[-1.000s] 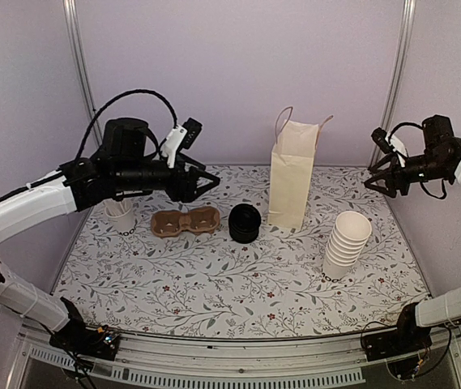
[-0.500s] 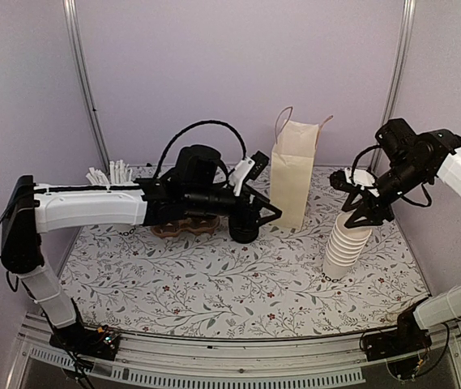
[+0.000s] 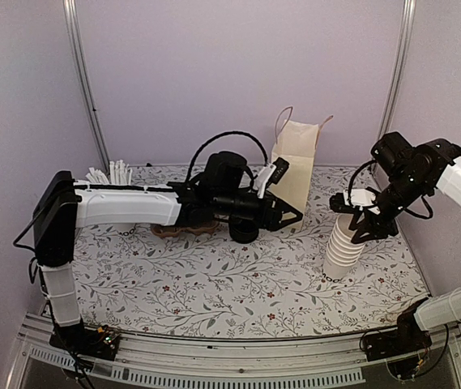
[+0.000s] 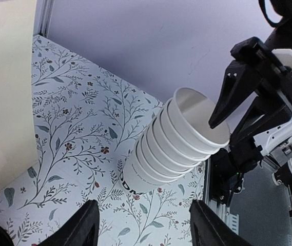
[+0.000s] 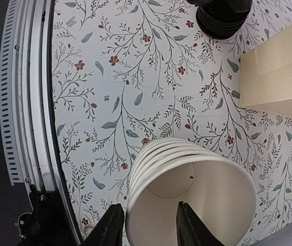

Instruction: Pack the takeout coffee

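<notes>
The takeout coffee is out of view. A stack of white cups (image 3: 342, 247) stands at the right of the table. My right gripper (image 3: 358, 217) is over its top cup, jaws apart astride the rim. In the right wrist view one finger (image 5: 110, 225) is just outside the stack (image 5: 187, 195) and the other sits inside the top cup, with space between that finger and the cup wall. My left gripper (image 3: 291, 215) hovers open and empty in front of the paper bag (image 3: 293, 174). Its camera looks at the stack (image 4: 176, 143) between its fingers (image 4: 84, 225).
A pile of black lids (image 3: 245, 231) lies under the left arm, with a brown cup carrier (image 3: 183, 228) partly hidden behind that arm. White stir sticks (image 3: 117, 172) stand at the back left. The metal frame rail (image 5: 27, 102) runs close to the stack.
The left arm swung from the back left across to the bag. The right arm came down from the right wall onto the cup stack, and its jaws narrowed.
</notes>
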Motion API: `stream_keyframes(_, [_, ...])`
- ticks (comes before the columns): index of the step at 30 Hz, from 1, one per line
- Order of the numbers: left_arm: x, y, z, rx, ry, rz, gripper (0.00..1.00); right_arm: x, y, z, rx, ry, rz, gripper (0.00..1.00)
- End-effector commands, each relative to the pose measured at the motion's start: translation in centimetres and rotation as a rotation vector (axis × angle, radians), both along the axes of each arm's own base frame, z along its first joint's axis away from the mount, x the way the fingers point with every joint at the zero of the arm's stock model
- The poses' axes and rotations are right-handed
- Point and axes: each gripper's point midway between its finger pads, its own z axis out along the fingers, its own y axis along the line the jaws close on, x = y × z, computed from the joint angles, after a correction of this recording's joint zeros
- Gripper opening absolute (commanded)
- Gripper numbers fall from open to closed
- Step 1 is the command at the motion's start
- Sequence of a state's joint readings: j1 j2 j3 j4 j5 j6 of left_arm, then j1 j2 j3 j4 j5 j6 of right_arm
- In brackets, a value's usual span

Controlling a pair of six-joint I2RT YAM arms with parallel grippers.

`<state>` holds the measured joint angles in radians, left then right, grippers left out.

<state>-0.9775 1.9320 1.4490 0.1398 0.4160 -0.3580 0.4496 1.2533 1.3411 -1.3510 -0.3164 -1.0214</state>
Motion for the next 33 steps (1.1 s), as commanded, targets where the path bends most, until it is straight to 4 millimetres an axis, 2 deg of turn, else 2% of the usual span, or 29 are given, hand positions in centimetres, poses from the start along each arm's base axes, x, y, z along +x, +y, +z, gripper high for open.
stream_keyframes(1, [-0.8, -1.6, 1.4, -0.057, 0.008, -0.044, 0.62, -0.8, -0.8, -0.6, -0.033, 0.013, -0.022, 0.33])
stream_keyframes(14, [-1.0, -1.5, 0.7, -0.047, 0.017, -0.038, 0.62, 0.0, -0.9, -1.2, -0.04, -0.016, -0.05, 0.11])
stream_keyframes(16, [-1.1, -1.3, 0.6, -0.043, 0.015, -0.034, 0.62, 0.5, -1.0, -1.4, -0.05, -0.037, -0.063, 0.02])
stream_keyframes(17, [-1.1, -1.2, 0.6, -0.042, 0.013, -0.031, 0.62, 1.1, -1.2, -1.6, -0.063, -0.06, -0.075, 0.0])
stream_keyframes(24, [-1.4, -0.4, 0.4, -0.037, 0.008, -0.022, 0.62, 4.7, -3.2, -2.0, -0.144, -0.178, -0.187, 0.0])
stream_keyframes(33, [-1.9, 0.1, 0.5, -0.04, 0.011, -0.028, 0.62, 9.6, -4.6, 0.5, -0.114, -0.248, -0.288, 0.0])
